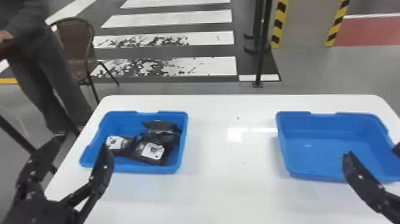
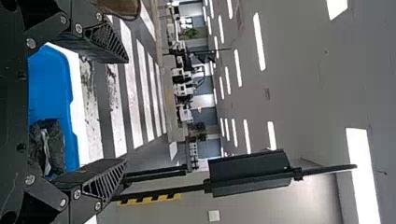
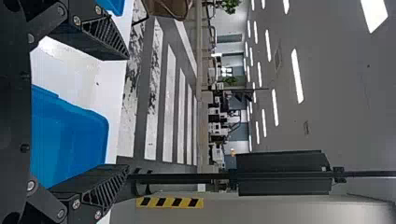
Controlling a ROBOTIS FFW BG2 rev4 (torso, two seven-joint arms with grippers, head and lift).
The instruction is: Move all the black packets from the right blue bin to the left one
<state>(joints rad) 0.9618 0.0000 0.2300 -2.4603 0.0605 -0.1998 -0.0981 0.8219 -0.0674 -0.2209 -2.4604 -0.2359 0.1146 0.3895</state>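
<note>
Black packets, glossy and soft-sided (image 1: pixel 163 137), lie heaped in the left bin, an open rectangular tub of blue plastic (image 1: pixel 143 170), mostly over its middle and right side. Two square white labels (image 1: pixel 153 151) face up on the heap, one toward the bin's left and one nearer its middle (how many packets there are in all, I cannot tell, since they overlap). The right bin, a similar blue plastic tub (image 1: pixel 321 152), stands well apart from it on the same white, round-cornered desk (image 1: pixel 232 187), its blue floor in view. The left gripper, black and flat-fingered (image 1: pixel 81 143), is at the near left corner of the left bin, its jaws spread wide with nothing between them; in the left wrist view the bin and some of the dark packets lie beyond them. The matching right gripper (image 1: pixel 372 151) is at the near right part of the right bin, its jaws also wide and holding nothing; whether they hang over the tub or just short of it, I cannot tell. Behind the desk are a brown chair (image 1: pixel 74 41), white crossing stripes on the grey floor (image 1: pixel 166 18) and a slim black post (image 1: pixel 262 44).
</note>
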